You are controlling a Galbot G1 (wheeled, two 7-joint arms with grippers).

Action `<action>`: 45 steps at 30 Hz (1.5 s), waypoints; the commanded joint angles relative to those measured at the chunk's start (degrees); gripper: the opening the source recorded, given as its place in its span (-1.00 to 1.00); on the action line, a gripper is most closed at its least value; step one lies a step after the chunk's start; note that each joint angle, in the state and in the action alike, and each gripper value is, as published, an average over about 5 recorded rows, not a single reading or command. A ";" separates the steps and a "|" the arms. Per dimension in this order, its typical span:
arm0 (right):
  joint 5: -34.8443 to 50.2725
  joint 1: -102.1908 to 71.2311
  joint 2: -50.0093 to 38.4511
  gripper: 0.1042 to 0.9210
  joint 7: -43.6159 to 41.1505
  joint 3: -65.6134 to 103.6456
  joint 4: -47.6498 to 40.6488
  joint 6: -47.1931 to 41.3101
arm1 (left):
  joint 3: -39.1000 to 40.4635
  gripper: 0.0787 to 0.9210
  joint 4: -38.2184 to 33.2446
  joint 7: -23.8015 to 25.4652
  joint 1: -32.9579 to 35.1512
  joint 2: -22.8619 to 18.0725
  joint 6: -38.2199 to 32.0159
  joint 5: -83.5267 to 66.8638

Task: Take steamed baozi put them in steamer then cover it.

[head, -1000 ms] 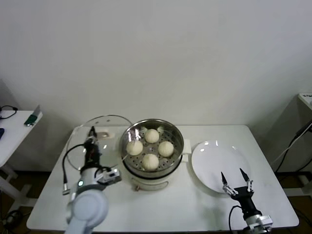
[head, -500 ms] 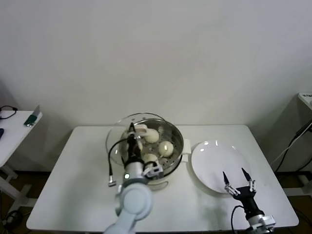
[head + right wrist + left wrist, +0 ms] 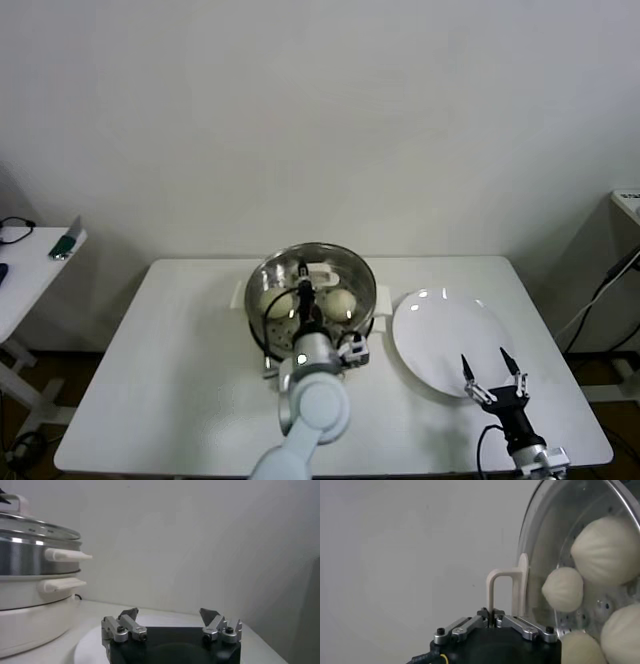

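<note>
As all four steamed baozi (image 3: 342, 301) already sat inside the steamer (image 3: 262, 320) at centre frame, loading looked done and only the covering step was underway. Side surface (image 3: 25, 270) at far left edge held a small green item (image 3: 67, 241), too small to identify. Main white surface (image 3: 180, 380) filled the lower half of the head view. Left hand (image 3: 302, 287) was over the steamer's middle, clenched on the cream handle of the cover (image 3: 330, 262); left wrist view showed the fingers pinched on that handle and buns behind the glass. Cover looked on or just above the steamer rim in the right wrist view; seating could not be confirmed, so lowering fully and letting go likely remained. White plate (image 3: 440, 335) sat just right of the steamer, with no buns on it. Right hand (image 3: 494, 374) hovered at the plate's near edge, lower right, fingers spread, holding nothing, idle. Plain white wall (image 3: 320, 120) behind; grey furniture edge at far right.
</note>
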 commanded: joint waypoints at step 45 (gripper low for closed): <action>-0.71 0.20 1.07 0.76 1.08 -3.02 1.26 -1.95 | -2.18 0.72 -21.69 -5.48 13.04 13.36 0.36 -19.74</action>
